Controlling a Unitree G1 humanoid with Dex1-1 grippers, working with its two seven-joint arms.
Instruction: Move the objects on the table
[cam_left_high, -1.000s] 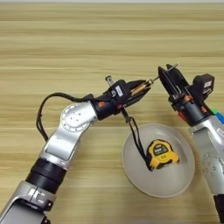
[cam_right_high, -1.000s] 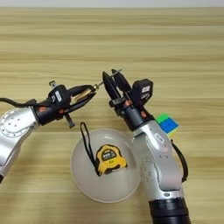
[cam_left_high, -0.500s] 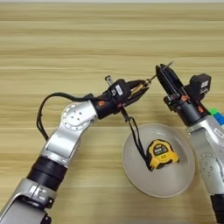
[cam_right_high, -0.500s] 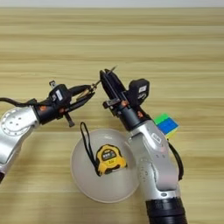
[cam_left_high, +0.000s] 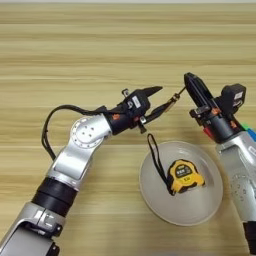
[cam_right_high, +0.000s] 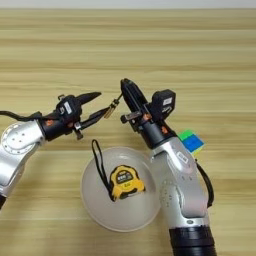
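In the left eye view, the left gripper (cam_left_high: 159, 99) hung above the table (cam_left_high: 75, 45) with its two black fingers spread apart; the thin tool (cam_left_high: 172, 99) with its tan handle lay along the lower finger, its tip reaching the right gripper (cam_left_high: 191, 84). Whether either gripper actually pinched the tool could not be told, and the right gripper's fingers looked pressed close together. Just below them sat a pale round plate (cam_left_high: 155, 195), and in it lay the yellow-black tape measure (cam_left_high: 181, 176), its black strap (cam_left_high: 154, 156) looping up over the plate's rim toward the left gripper. The right arm covered the plate's right edge.

In the right eye view, the same meeting of grippers showed above the plate's far rim. The multicolour puzzle cube (cam_right_high: 190, 141) rested on the table just right of the right forearm, partly hidden behind it, apart from the plate.
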